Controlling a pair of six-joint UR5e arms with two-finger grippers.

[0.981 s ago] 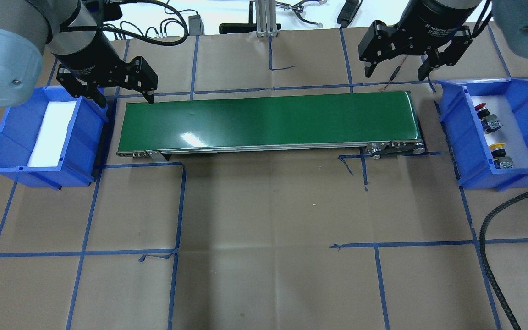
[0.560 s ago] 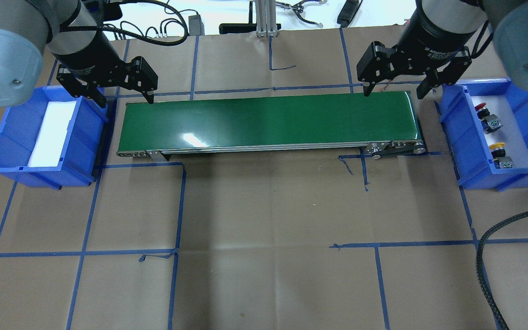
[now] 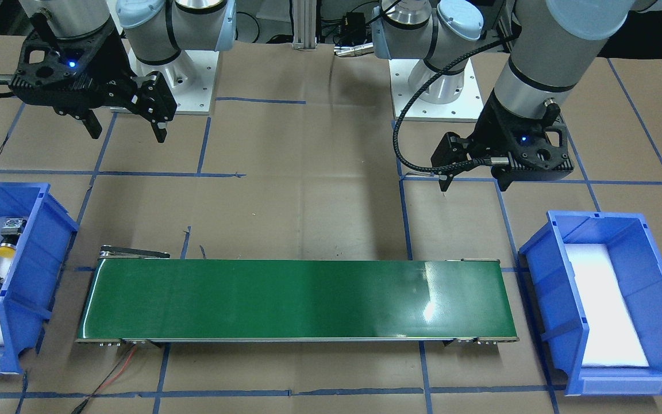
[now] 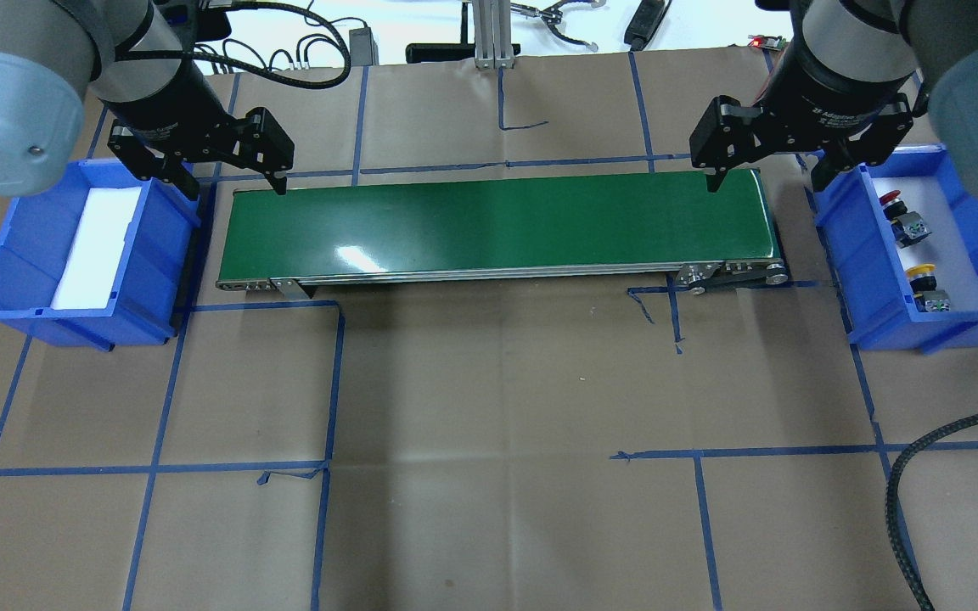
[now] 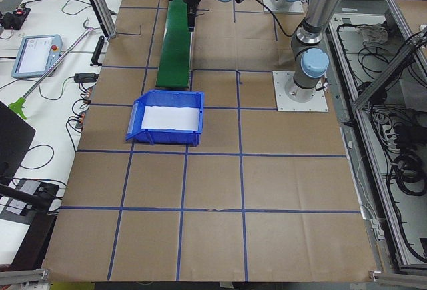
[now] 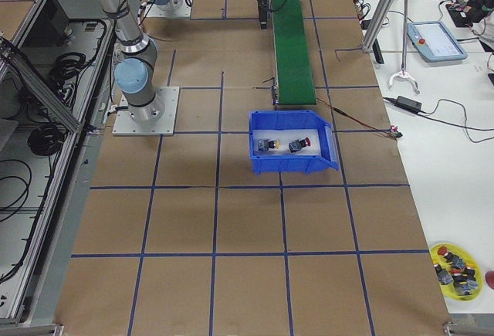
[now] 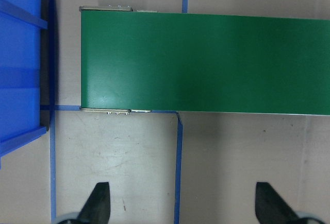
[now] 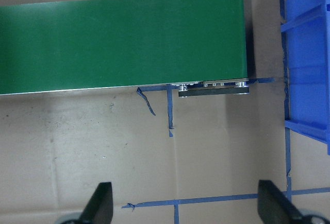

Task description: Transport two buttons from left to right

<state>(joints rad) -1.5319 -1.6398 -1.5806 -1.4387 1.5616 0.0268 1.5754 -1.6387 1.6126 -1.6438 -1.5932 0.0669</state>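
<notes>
While the left gripper (image 4: 236, 188) and right gripper (image 4: 766, 183) both hang with jaws spread wide near the ends of the long green conveyor belt (image 4: 489, 225), I see the red-capped black push-button (image 4: 893, 204) and the yellow-capped black push-button (image 4: 923, 275) lying slightly apart inside the right-hand blue plastic bin (image 4: 833, 233).

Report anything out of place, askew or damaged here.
Nothing serious. The red button and yellow button lie on their sides in the right bin. The green belt is bare. The left gripper and right gripper are open. Only the blue tape has torn, curled ends beside the belt.
</notes>
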